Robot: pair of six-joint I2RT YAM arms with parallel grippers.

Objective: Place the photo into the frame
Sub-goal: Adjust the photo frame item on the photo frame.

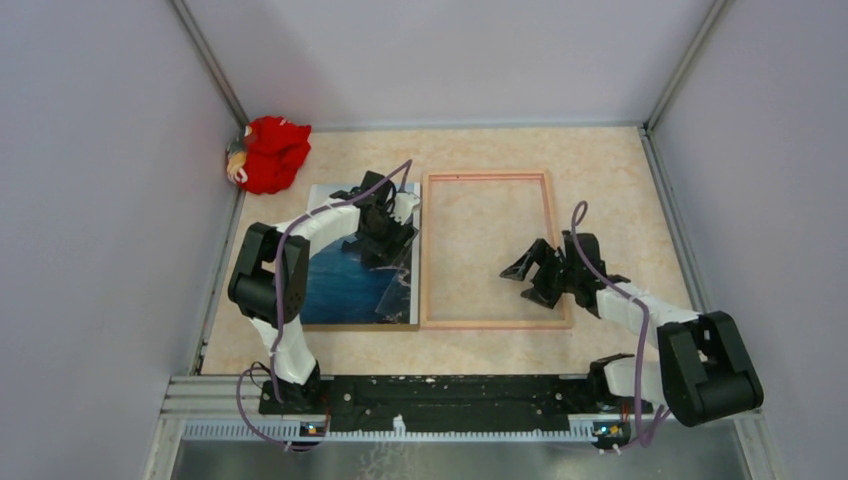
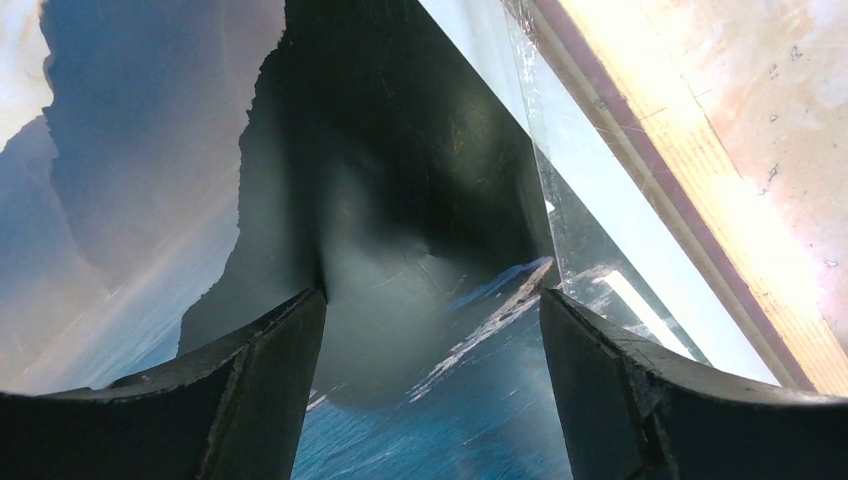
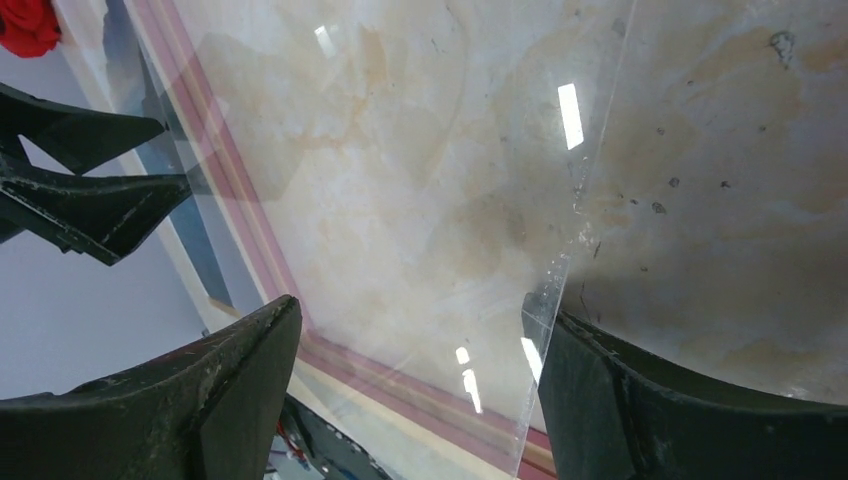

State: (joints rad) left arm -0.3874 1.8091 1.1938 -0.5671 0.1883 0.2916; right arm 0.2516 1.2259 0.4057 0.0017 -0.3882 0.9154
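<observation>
The photo (image 1: 345,285), a blue sea and dark mountain print, lies flat at the left of the table. My left gripper (image 1: 388,245) hovers low over its right half, jaws open. In the left wrist view both fingers straddle the print (image 2: 450,400) with nothing between them (image 2: 432,295). The frame (image 1: 485,176), a thin pink and peach rim, lies just right of the photo with bare table inside it. My right gripper (image 1: 522,278) hangs open over the frame's near right part. In the right wrist view a clear pane (image 3: 450,200) lies across the frame rim (image 3: 240,220). Its edge runs beside my right finger (image 3: 600,400).
A red cloth (image 1: 270,152) sits bunched in the far left corner. Grey walls close the table on three sides. The clear pane's strip (image 2: 590,250) overlaps the photo's right edge next to the frame rim (image 2: 700,200). The arm bases line the near edge.
</observation>
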